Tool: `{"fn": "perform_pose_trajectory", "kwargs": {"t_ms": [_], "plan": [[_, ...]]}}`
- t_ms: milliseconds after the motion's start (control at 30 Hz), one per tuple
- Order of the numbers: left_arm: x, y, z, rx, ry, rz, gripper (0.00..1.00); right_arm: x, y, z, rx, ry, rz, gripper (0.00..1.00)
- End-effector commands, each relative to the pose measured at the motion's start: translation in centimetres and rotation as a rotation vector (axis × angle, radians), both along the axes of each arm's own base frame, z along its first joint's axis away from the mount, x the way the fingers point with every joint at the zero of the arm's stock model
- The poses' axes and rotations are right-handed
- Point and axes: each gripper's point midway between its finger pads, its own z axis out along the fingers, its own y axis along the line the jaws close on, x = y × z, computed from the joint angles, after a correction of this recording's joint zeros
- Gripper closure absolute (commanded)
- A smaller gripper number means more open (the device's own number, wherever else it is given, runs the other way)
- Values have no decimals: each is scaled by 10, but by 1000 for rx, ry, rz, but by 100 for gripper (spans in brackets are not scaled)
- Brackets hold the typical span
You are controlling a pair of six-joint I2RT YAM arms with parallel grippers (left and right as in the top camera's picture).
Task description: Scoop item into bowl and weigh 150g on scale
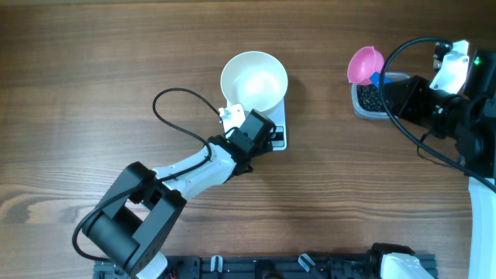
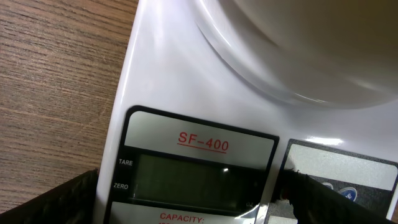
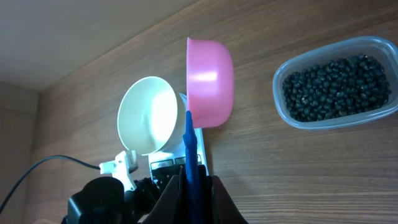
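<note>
Black jaws, right: we see the right gripper (image 3: 191, 186) pressed together on the blue handle (image 3: 189, 140) of the pink scoop (image 3: 209, 78), pinching it between both fingers.
Black jaws, left: we find the left gripper (image 2: 199, 208) spread wide, one finger at each side of the display (image 2: 186, 177); we cannot tell whether either finger touches the casing.
Scoop: its cup is raised off the wood, at the edge of the clear tub (image 3: 329, 124) that faces the bowl; its handle runs back into the right jaws.
Display: dark grey-green, with "SF-400" printed in red above it and TARE and ZERO marked at its side.
Scale: we see the scale (image 2: 155, 81) flat on the wooden table (image 1: 93, 70), with the left gripper over its front edge.
Bowl: the white bowl (image 1: 253, 80) sits upright on the scale, and its inside shows plain white.
Item: the black beads (image 3: 336, 87) lie heaped in the clear tub, well apart from the bowl.
</note>
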Motion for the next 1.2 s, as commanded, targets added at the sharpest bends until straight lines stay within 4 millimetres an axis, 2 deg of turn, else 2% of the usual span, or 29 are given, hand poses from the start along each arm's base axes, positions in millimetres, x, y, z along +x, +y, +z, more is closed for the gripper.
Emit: {"fn": "perform_pose_trajectory", "kwargs": {"t_ms": [0, 233, 333, 400, 533, 733, 767, 833, 900, 933, 1033, 1167], "plan": [[-30, -5, -35, -4, 151, -70, 0, 3, -3, 5, -26, -18, 4, 96], [-32, -2, -45, -2, 182, -64, 0, 2, -2, 4, -25, -12, 4, 96], [-30, -3, -39, -12, 170, -65, 0, 1, -2, 3, -25, -7, 4, 96], [-27, -6, -28, -29, 145, -71, 0, 1, -2, 3, -25, -6, 4, 96], [-21, -11, 7, -83, 77, -76, 0, 1, -2, 3, -25, -6, 4, 96], [-22, -11, 98, -210, -87, -90, 0, 0, -2, 2, -24, -1, 4, 96], [-25, -9, 118, -229, -128, -110, 0, 0, -2, 2, -24, 1, 4, 96], [-32, -2, 144, -252, -174, -127, 0, -1, -2, 2, -24, 3, 4, 96], [-40, 18, 177, -234, -259, -154, 0, -2, -2, 1, -23, 7, 4, 96], [-41, 40, 193, -214, -309, -99, 0, -2, -2, 1, -23, 9, 4, 96], [-44, 103, 223, -170, -413, 71, 0, -2, -2, 1, -23, 9, 4, 96], [-53, 185, 252, -110, -534, 325, 0, -1, -2, 2, -28, 2, 8, 96]]}}
